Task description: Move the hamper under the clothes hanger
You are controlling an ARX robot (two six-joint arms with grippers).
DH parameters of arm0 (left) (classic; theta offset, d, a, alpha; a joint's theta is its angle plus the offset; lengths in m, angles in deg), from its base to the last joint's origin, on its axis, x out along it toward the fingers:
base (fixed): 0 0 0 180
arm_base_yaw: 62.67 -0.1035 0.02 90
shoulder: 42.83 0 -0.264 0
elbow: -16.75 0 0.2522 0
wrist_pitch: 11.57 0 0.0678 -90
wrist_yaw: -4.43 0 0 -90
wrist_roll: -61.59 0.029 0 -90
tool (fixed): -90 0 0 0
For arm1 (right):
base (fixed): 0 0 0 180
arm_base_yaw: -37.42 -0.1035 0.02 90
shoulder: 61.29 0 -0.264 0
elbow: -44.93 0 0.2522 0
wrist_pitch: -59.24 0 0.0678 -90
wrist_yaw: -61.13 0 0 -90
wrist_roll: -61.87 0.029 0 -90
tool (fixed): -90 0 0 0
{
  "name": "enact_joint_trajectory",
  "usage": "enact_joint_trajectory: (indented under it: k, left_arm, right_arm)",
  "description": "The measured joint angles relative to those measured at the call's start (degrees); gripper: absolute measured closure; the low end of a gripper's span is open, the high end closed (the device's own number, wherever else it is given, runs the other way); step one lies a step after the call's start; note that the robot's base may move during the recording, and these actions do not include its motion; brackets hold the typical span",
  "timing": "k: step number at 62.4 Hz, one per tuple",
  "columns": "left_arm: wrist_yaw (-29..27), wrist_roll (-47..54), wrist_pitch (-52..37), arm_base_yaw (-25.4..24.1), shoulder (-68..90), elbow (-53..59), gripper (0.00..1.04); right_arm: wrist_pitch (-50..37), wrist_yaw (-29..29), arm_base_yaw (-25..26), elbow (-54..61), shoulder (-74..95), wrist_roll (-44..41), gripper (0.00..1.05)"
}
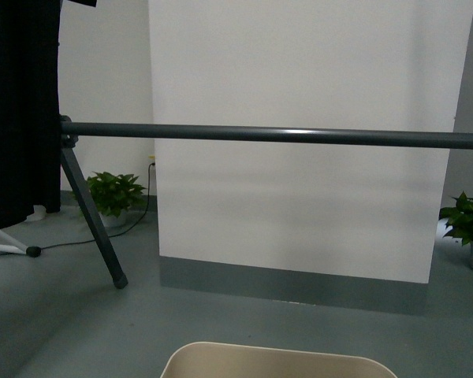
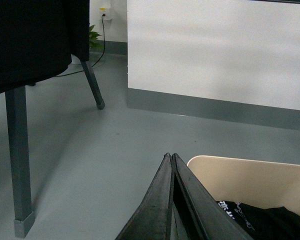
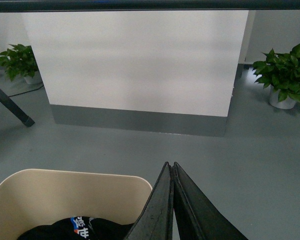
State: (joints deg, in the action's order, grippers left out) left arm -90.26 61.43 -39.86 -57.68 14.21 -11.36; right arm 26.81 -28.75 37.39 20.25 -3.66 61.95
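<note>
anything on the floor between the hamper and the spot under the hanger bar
Nothing visible. The grey floor between the hamper and the clothes hanger bar looks bare; the rack's leg stands off to the left, and the plants sit off to the sides.

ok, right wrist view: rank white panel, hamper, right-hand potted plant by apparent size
1. White panel, by far the largest.
2. Hamper, cut off by the frame edge and close to the camera, so it looks bigger than a fair comparison would show.
3. Right-hand potted plant, smallest, though it stands farther back.
</note>
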Motion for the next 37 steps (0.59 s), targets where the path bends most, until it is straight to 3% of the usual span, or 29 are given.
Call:
enact_joint_trajectory:
  k: [16, 31, 37]
  left_arm:
    - [4.3, 0.0, 1.4, -4.6, -7.1, 5.4, 1.01]
    - [4.7, 0.0, 5.9, -4.9, -15.6, 9.5, 1.01]
    - [4.7, 0.0, 7.8, -4.9, -18.5, 10.4, 1.01]
  right_arm:
    - [3.2, 0.0, 0.0, 4.2, -7.3, 0.0, 1.03]
    - [9.3, 0.0, 0.0, 7.5, -16.8, 0.0, 1.03]
    - [7.4, 0.0, 0.0, 9.7, -17.8, 0.0, 1.03]
